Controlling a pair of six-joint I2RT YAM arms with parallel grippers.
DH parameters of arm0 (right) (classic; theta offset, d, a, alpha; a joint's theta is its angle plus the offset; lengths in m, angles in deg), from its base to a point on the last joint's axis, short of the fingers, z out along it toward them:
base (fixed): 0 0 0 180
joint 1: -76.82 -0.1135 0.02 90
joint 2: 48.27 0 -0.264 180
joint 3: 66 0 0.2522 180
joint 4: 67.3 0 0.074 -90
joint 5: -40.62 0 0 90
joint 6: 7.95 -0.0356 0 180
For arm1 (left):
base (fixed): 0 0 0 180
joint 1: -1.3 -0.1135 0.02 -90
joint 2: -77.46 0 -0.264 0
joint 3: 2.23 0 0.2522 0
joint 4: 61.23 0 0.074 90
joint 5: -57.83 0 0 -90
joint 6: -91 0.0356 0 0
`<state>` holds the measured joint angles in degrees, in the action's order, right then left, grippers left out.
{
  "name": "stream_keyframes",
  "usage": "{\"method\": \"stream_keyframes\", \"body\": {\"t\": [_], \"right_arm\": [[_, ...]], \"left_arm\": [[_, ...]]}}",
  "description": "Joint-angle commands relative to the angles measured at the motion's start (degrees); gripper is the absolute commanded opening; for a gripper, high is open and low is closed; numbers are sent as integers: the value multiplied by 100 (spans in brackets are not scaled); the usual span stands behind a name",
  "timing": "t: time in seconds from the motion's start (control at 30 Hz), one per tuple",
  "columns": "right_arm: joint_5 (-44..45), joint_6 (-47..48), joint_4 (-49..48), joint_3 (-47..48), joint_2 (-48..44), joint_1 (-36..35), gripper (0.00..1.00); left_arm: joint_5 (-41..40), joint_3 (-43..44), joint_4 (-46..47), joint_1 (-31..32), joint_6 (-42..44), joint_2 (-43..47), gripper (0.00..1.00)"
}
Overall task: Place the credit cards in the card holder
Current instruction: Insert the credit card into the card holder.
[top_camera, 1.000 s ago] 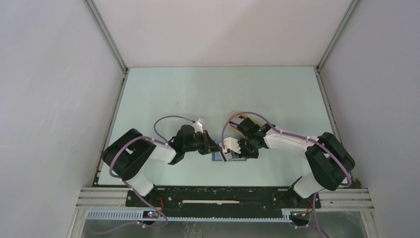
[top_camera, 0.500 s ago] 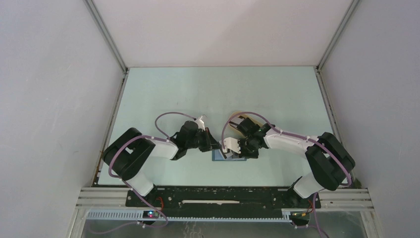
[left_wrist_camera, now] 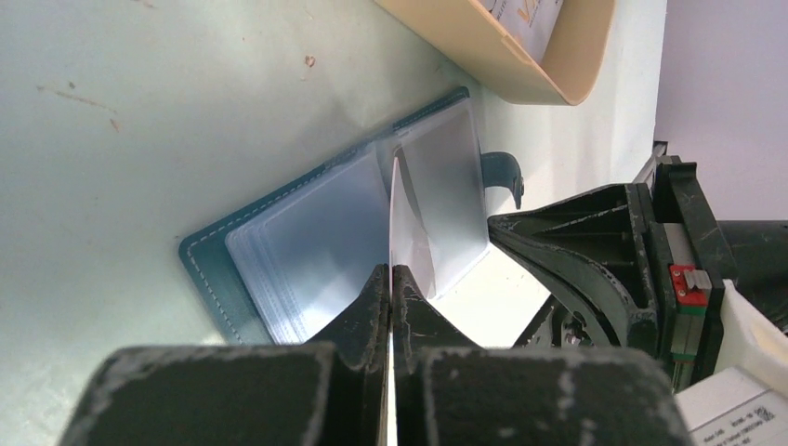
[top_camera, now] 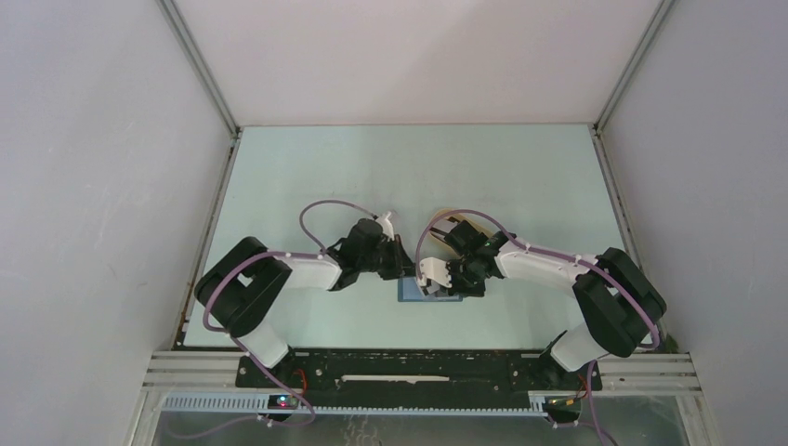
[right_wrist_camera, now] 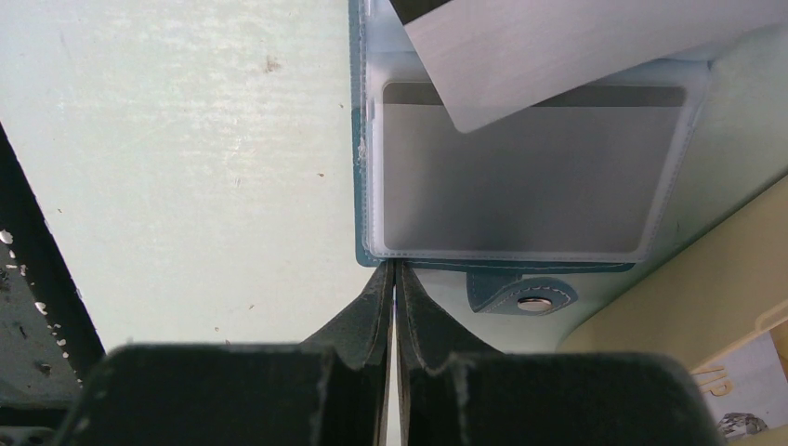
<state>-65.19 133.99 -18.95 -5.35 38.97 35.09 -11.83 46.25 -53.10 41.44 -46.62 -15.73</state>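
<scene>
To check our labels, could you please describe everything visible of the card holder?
The card holder is a teal-blue stitched wallet lying open on the table beside a beige tray. Inside are clear plastic sleeves; one holds a whitish-grey card. Its snap tab sticks out on the tray side. The right gripper pinches that edge, and the left gripper holds a second card over a sleeve.

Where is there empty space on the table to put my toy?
The far half of the table, between back wall and beige tray, is bare. So is the near strip between the arm bases. Crowded: the middle, where left gripper and right gripper meet over the card holder.
</scene>
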Motion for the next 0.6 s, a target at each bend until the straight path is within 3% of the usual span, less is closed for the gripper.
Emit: {"method": "stream_keyframes", "body": {"t": [0.0, 0.57], "right_arm": [[-125, -52, 78, 126, -27, -1, 10], [-115, -35, 74, 127, -38, -110, 10]], "left_arm": [[35, 357, -434, 56, 363, -234, 0], [503, 1066, -1310, 73, 557, -836, 4]]}}
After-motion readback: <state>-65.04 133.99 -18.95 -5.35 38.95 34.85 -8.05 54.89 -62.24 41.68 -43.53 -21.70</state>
